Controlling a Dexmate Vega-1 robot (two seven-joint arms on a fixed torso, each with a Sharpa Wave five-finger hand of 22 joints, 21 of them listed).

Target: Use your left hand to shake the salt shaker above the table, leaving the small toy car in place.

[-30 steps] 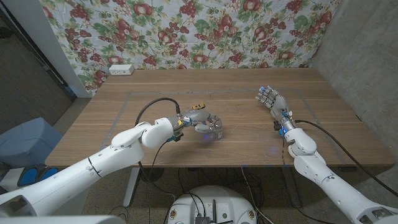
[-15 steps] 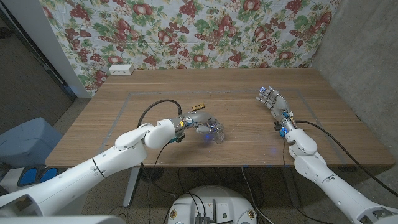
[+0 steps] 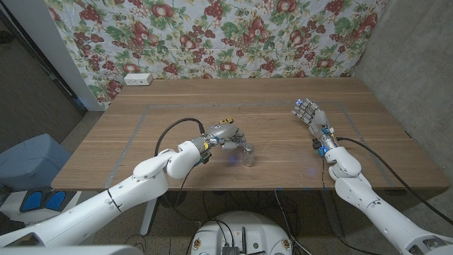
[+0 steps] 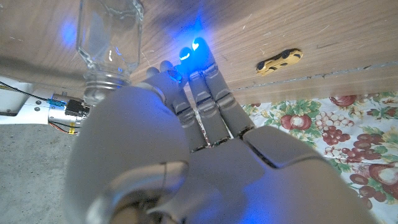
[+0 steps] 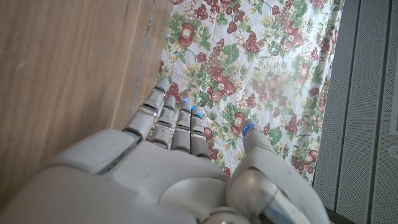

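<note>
**Shaker upright on worktop, L hand beside it**

Salt shaker [image 3: 249, 156], clear glass w/ metal cap, stands upright on the wooden worktop [image 3: 177, 113] near the front edge, approx. centre. Left hand [image 3: 226, 136] is just beside it on the robot's left, nearly closed, holding nothing; can't tell if a fingertip touches the glass. Small yellow toy car [image 3: 226, 121] sits just behind the left hand. Right hand [image 3: 311, 115] is well apart on the right side, fingers spread, empty.
</note>
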